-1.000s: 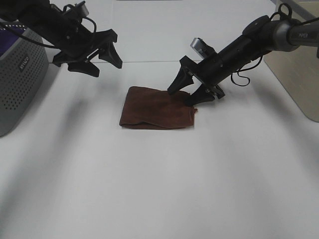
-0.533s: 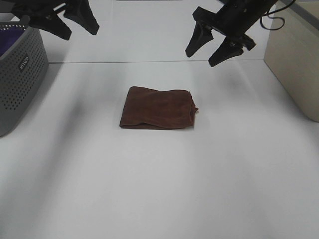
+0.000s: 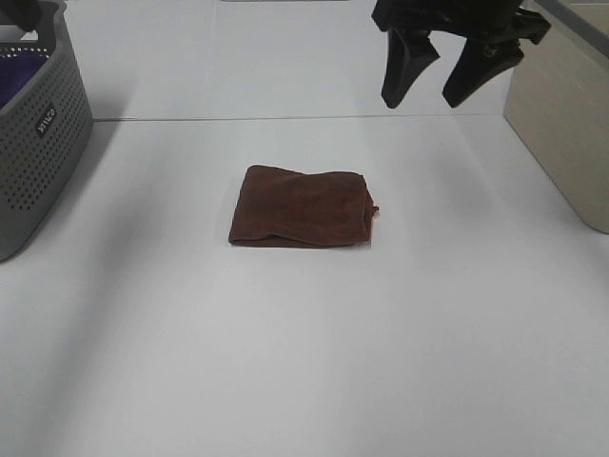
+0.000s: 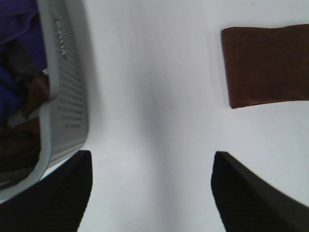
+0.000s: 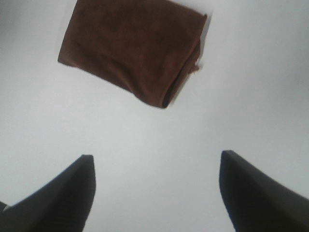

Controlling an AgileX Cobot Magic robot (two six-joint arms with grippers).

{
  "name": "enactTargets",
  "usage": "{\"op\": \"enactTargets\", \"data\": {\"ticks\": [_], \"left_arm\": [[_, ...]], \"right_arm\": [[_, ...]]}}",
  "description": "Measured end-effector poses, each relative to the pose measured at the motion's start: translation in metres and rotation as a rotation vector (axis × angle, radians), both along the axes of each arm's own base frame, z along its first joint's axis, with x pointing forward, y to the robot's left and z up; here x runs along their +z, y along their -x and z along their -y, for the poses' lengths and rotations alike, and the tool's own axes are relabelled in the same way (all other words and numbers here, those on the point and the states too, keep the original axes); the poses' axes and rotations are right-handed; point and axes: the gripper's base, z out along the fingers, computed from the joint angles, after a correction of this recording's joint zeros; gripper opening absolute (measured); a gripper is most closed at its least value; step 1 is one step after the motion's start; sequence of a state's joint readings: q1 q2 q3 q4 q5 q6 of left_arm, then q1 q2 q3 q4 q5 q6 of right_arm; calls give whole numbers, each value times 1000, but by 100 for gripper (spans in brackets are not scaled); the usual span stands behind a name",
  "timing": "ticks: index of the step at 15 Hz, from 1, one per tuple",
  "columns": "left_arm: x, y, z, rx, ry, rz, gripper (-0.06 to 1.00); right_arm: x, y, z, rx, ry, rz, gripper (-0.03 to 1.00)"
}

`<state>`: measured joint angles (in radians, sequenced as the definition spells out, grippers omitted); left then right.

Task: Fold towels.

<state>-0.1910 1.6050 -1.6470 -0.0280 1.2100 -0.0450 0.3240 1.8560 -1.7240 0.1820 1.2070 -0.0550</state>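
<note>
The dark reddish-brown towel point(image 3: 300, 206) lies folded into a small rectangle on the white table, near the middle. It also shows in the left wrist view point(image 4: 264, 65) and in the right wrist view point(image 5: 133, 48). My right gripper point(image 3: 440, 81) is open and empty, raised high behind and to the right of the towel. Its fingers point(image 5: 58, 200) frame bare table in the right wrist view. My left gripper point(image 4: 149, 193) is open and empty; it is out of the exterior view, up at the far left near the basket.
A grey perforated basket point(image 3: 43, 133) stands at the left edge with purple cloth point(image 3: 19, 76) inside; it shows in the left wrist view point(image 4: 67, 96) too. A beige box point(image 3: 561, 124) stands at the right edge.
Both grippers rose away from the towel. The right one lifted up and right; the left one left the exterior view at top left. The towel stayed folded in place.
</note>
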Motion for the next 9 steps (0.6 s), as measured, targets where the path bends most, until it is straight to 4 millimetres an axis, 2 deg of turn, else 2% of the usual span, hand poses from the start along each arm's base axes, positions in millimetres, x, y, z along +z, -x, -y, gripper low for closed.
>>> {"op": "enactTargets", "data": {"ticks": [2, 5, 6, 9], "left_arm": [[-4, 34, -9, 25, -21, -23, 67], [-30, 89, -20, 44, -28, -102, 67], [-45, 117, -25, 44, -31, -117, 67], [-72, 174, -35, 48, -9, -105, 67]], "right_arm": [[-2, 33, 12, -9, 28, -49, 69], [0, 90, 33, -15, 59, -84, 69], [-4, 120, 44, -15, 77, -98, 69], [-10, 179, 65, -16, 85, -92, 69]]}}
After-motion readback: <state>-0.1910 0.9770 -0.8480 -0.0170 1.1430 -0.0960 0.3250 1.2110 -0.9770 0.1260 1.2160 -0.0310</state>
